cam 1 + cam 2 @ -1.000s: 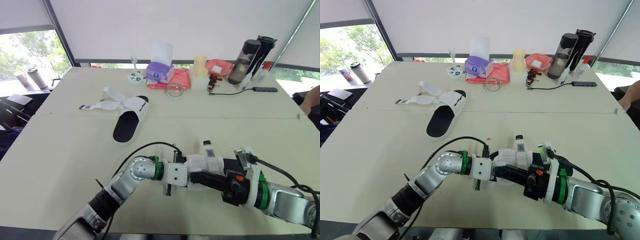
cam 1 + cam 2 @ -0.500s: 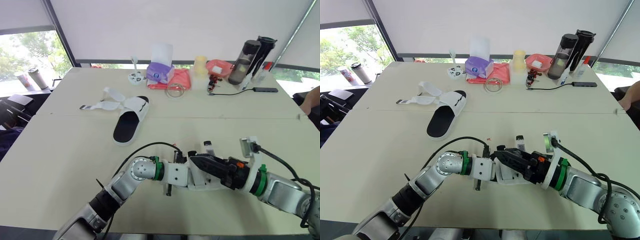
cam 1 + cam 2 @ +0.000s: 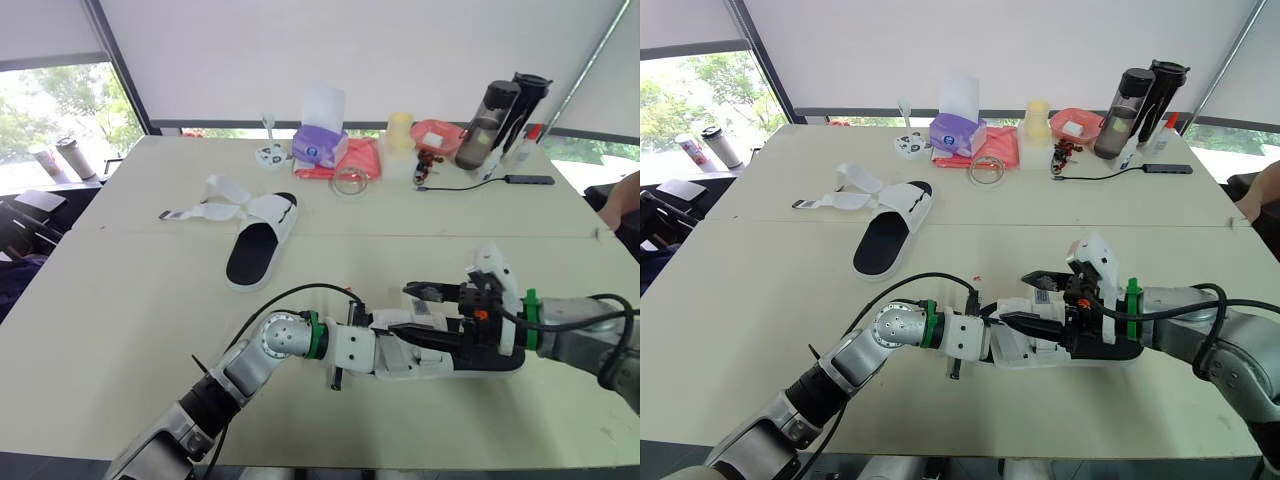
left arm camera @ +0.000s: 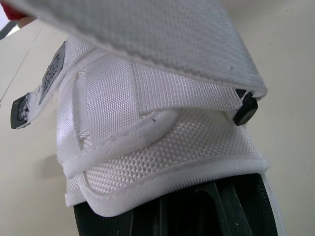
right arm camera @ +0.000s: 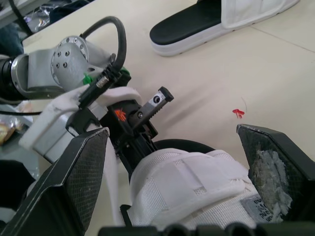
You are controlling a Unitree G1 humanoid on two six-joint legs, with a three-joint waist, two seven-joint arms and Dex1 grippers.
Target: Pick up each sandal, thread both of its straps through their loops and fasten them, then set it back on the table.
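A white sandal with a black sole (image 3: 430,362) is low over the table near its front edge. My left gripper (image 3: 380,340) is shut on its strap end, the fingers mostly hidden under the white webbing (image 4: 162,98). My right gripper (image 3: 403,309) stands open just right of it. Its two fingers spread above and beside the straps, and its pads (image 5: 83,182) hold nothing. A second white sandal (image 3: 258,232) lies flat at the table's left middle, its loose straps (image 3: 210,205) splayed outward.
At the table's far edge stand a purple tissue box (image 3: 320,145), a red cloth (image 3: 358,160), a clear ring (image 3: 350,180), a yellow cup (image 3: 401,130), a red bowl (image 3: 437,133) and two dark bottles (image 3: 495,120). A cable (image 3: 470,184) lies nearby. A person's arm (image 3: 622,197) shows at the right edge.
My right gripper let go of the near sandal, opened wide and drew back to the right. The left gripper and the far sandal stayed put.
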